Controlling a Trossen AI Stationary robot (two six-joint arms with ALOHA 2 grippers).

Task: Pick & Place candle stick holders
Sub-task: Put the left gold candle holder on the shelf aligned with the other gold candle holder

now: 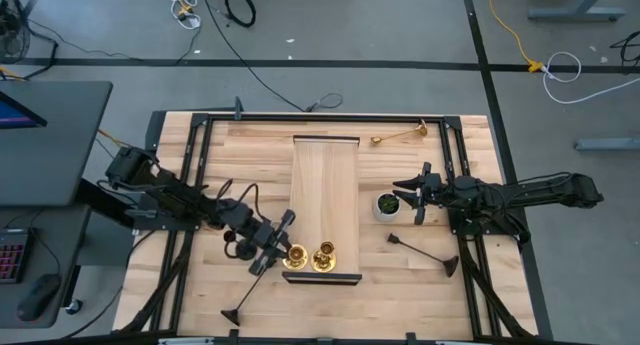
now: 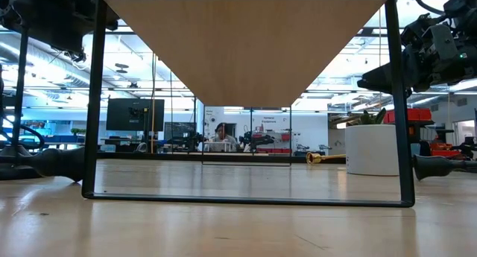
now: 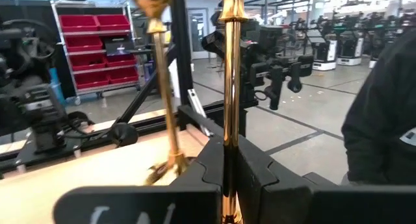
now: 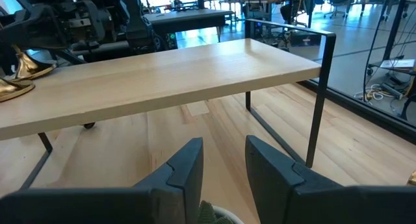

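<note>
Two brass candle stick holders (image 1: 323,256) stand on the near end of a raised wooden shelf (image 1: 324,180). My left gripper (image 1: 287,250) reaches in level from the left and is shut on the left one (image 3: 229,68); the other (image 3: 162,87) stands just beyond it. A third brass holder (image 1: 398,137) lies on the table at the far side. Black holders lie on the table at the near left (image 1: 240,305) and near right (image 1: 425,251). My right gripper (image 4: 224,165) hovers open by the white plant pot (image 1: 385,205), holding nothing. My left gripper pinches the brass holder's thin stem (image 3: 229,130) between its two fingers. The fingers come level from the table's left and lie across the stem. The holder is upright, with its flared base (image 1: 296,256) at the shelf's top near the near end.
The shelf stands on thin black legs (image 2: 92,100) with open space beneath it. A black frame (image 1: 320,117) borders the table. The shelf's far half is bare wood. In the room behind the table, a person (image 2: 220,134) sits far off.
</note>
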